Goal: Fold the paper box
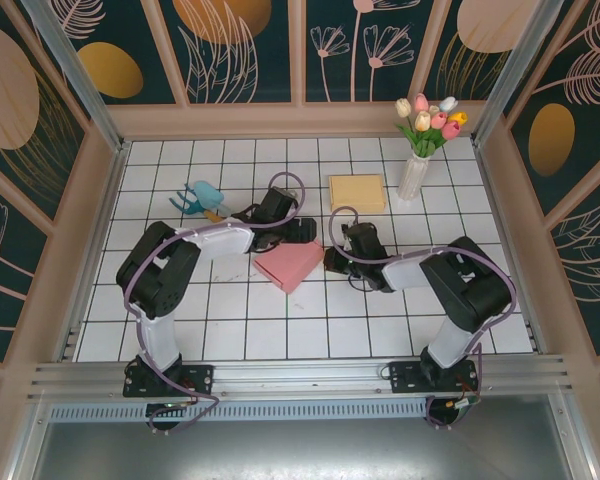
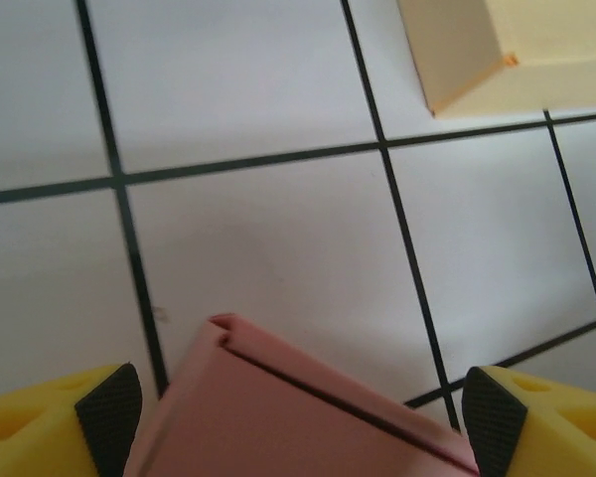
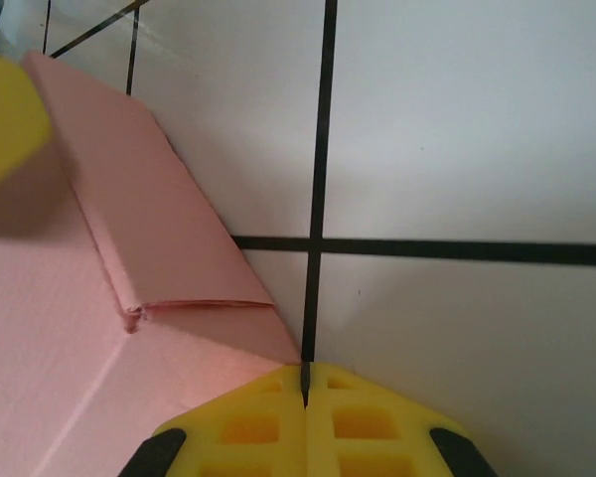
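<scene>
Top external view: pink paper box (image 1: 292, 264) lies mid-table. Left gripper (image 2: 298, 422) gapes wide around its far edge; right gripper (image 3: 305, 397), closed and empty, sits just beside its right edge. Looks light and easily creased, so pinch a flap edge.

white gridded table (image 1: 230, 330) — on it a pink paper box (image 1: 292, 265), yellow box (image 1: 357, 192), tulip vase (image 1: 414, 178), blue object (image 1: 202, 200).

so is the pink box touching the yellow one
Apart. The left wrist view shows a stretch of white tile between the pink box and the yellow box.
</scene>
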### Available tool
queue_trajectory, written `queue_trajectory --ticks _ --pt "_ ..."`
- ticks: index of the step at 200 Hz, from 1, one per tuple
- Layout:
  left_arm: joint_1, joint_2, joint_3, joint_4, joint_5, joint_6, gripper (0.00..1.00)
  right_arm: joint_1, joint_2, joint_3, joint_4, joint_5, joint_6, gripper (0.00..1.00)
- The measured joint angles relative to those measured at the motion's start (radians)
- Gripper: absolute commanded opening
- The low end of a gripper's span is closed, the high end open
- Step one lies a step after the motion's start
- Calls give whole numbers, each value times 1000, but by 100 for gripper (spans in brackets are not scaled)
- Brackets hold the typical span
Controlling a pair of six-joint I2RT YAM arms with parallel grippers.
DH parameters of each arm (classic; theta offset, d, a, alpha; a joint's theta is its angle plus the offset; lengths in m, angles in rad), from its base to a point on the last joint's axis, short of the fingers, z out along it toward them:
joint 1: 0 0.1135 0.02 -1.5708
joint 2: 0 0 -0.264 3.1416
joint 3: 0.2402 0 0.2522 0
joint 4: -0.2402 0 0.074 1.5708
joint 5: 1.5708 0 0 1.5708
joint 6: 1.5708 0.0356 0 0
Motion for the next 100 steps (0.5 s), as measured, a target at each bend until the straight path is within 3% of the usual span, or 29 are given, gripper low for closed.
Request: queue_trajectory --ticks 68,100 --pt "-37 16 5 53 -24 -72 84 -23 16 3 28 -12 1 0" --pt "-57 0 5 8 -90 -120 86 -24 5 -6 27 -8 0 0"
